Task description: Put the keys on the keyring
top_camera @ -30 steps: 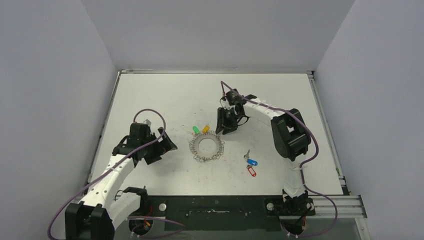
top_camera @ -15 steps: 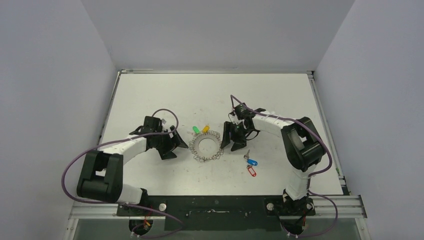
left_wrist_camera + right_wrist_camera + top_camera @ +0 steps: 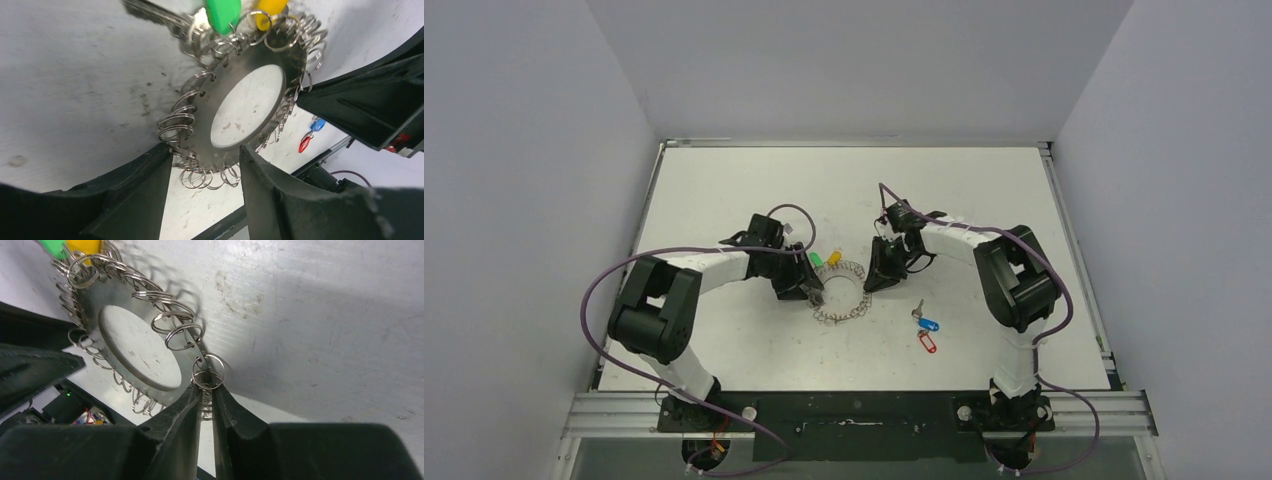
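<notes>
At the middle of the white table [image 3: 724, 180], the flat grey metal keyring [image 3: 225, 70] edged with wire loops seems mid-steadying, left gripper [image 3: 205, 160] spread astride its left rim, right gripper [image 3: 206, 390] pinching one small wire loop [image 3: 209, 374], so next one of the small silver keys [image 3: 930, 325] with blue and red tags, lying to its near right, probably needs fetching.

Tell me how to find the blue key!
On the white table, look right of the ring in the middle. Two tagged keys lie there, apart from it. The blue key has the blue tag and lies farther back than the red key.
</notes>
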Available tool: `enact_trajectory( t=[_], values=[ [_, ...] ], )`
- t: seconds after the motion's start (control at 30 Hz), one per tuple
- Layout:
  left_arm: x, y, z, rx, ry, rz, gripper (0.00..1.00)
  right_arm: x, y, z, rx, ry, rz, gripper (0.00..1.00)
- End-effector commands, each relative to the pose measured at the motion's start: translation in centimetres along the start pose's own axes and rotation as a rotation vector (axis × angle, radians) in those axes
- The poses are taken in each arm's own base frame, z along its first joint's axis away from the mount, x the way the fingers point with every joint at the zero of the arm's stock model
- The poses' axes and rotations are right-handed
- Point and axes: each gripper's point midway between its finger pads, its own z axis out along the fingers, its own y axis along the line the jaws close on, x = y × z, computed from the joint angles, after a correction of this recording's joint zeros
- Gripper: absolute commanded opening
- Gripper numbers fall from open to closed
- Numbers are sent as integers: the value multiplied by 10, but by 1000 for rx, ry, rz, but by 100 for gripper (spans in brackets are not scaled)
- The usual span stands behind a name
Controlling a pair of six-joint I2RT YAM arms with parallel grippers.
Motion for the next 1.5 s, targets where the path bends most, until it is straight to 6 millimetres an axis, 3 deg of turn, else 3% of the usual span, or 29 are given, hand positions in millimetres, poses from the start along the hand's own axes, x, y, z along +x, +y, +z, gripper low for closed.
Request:
enact_trajectory(
  t=[0.0,0.17,0.47,0.7,0.9,1.13,1.47],
  values=[
    [14,4,9,-56,13,33,49,-13,9,-4,-16,-27,-18,12],
    [7,15,-8,-136,-66,43,47,-2,6,-9,-8,-14,-13,5],
    [-12,17,-38,-188,-173,104,52,26,8,-20,-53,7,21,5],
    [-18,16,-56,-167,-242,122,59,13,16,-36,-41,-44,-18,18],
    [-21,19,-76,-131,-324,98,62,7,17,-37,-29,-53,-45,28],
    [-6,18,-67,-73,-263,77,59,3,15,-29,-23,-45,-44,31],
    [5,10,-50,-17,-207,68,56,14,4,-15,4,-13,-26,30]
  ],
)
